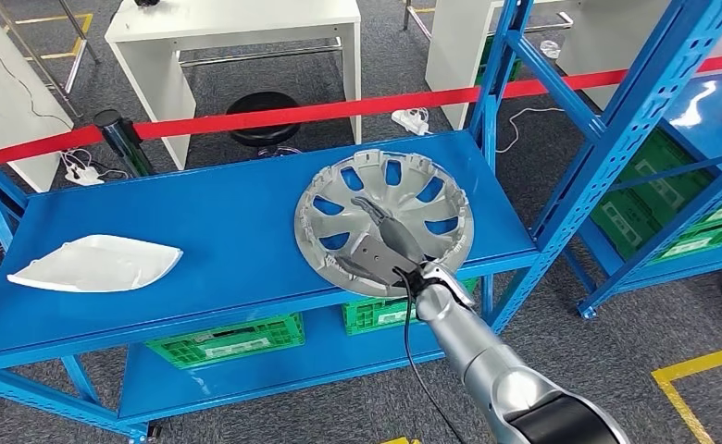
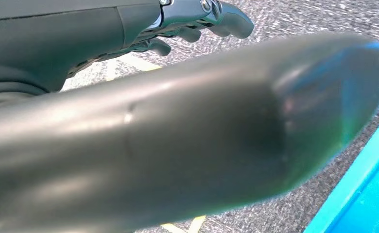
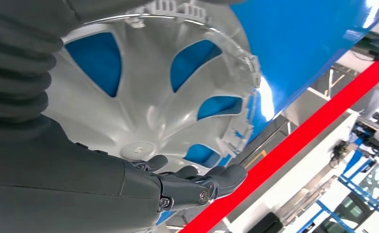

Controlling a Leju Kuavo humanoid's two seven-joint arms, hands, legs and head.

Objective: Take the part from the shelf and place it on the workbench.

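Observation:
The part is a silver wheel cover with blue showing through its cut-outs, lying on the top deck of the blue shelf at its right end. Its near rim sticks out over the shelf's front edge. My right hand is open over the cover at that near rim, fingers stretched across its face toward the hub. In the right wrist view the dark fingers are held above the pale inner face of the cover. My left hand hangs over grey carpet, its fingers loose and holding nothing.
A white curved part lies at the shelf's left end. Green crates sit on the lower deck. A second blue rack stands close on the right. Red barrier tape, a black stool and a white table are behind.

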